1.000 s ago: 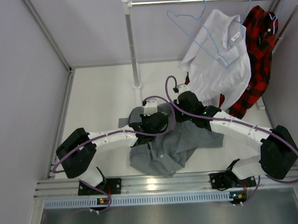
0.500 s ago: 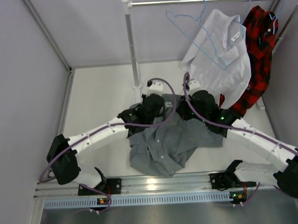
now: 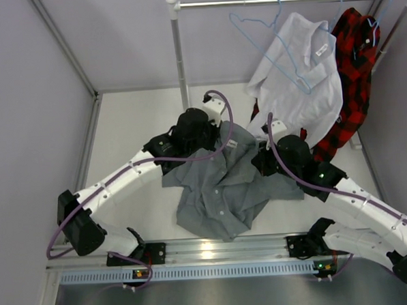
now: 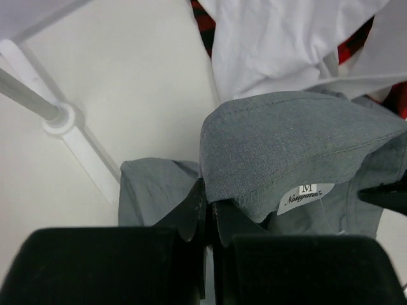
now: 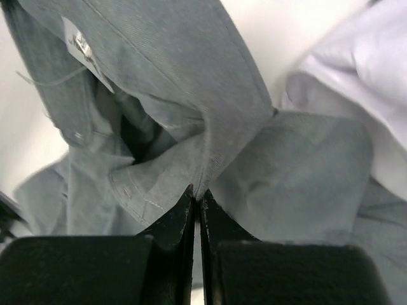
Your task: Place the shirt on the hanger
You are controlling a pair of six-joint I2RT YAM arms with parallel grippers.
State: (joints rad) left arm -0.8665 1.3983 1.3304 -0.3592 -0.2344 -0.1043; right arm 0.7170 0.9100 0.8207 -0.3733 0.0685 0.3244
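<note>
My left gripper (image 4: pixel 208 198) is clenched on the edge of the shirt (image 4: pixel 286 152) collar, the grey fold pinched between the two black fingers, with the size label (image 4: pixel 305 196) marked M just beside them. My right gripper (image 5: pixel 196 194) is likewise closed tight on a ridge of the same cloth, near the collar's other side. From the top camera I see the shirt (image 3: pixel 223 192) crumpled on the table (image 3: pixel 134 129), its collar end raised between the left gripper (image 3: pixel 216 135) and the right gripper (image 3: pixel 262 157), the rest spreading toward the arm bases.

The hanger (image 3: pixel 270 51) hangs by its hook from the rail (image 3: pixel 250 1), well apart from the grey cloth and above it. It lies partly across a white shirt (image 3: pixel 302 86) that also hangs there. A plaid shirt (image 3: pixel 352 56) hangs just beside the white one. The white hem comes down close to the right gripper. The rail's post (image 3: pixel 180 65) stands behind the left gripper.
</note>
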